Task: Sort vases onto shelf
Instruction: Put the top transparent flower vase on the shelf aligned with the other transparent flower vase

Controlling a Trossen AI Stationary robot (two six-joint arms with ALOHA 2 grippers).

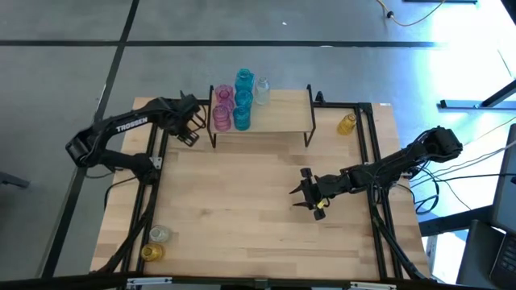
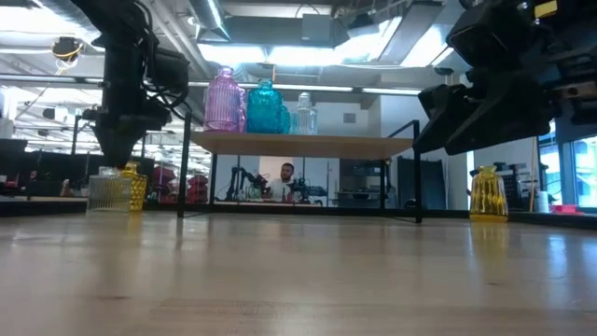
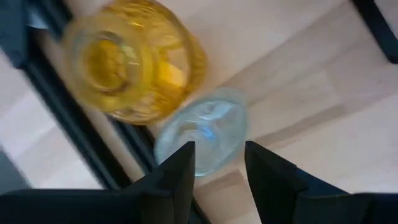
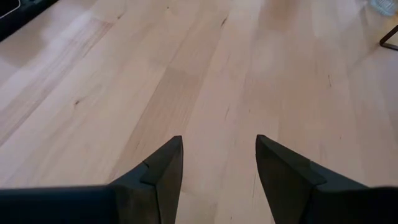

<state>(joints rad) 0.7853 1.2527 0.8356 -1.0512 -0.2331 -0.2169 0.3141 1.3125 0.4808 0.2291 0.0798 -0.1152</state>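
Note:
The shelf (image 1: 278,118) stands at the table's far side. Two pink vases (image 1: 222,109), several teal ones (image 1: 243,98) and a clear one (image 1: 262,89) stand upright on its left part. My left gripper (image 3: 217,149) hangs open just left of the shelf, pointing steeply down. It is a little above a clear vase (image 3: 202,134) that stands on the table beside an amber vase (image 3: 134,59). In the low view there is a gap between that gripper (image 2: 118,157) and the clear vase (image 2: 109,191). My right gripper (image 1: 297,192) stands open over bare table at mid-right.
Another amber vase (image 1: 347,123) stands on the table right of the shelf. A clear vase (image 1: 160,234) and an amber one (image 1: 151,251) stand at the near left corner. Black frame rails (image 1: 149,173) run along the table's left and right sides.

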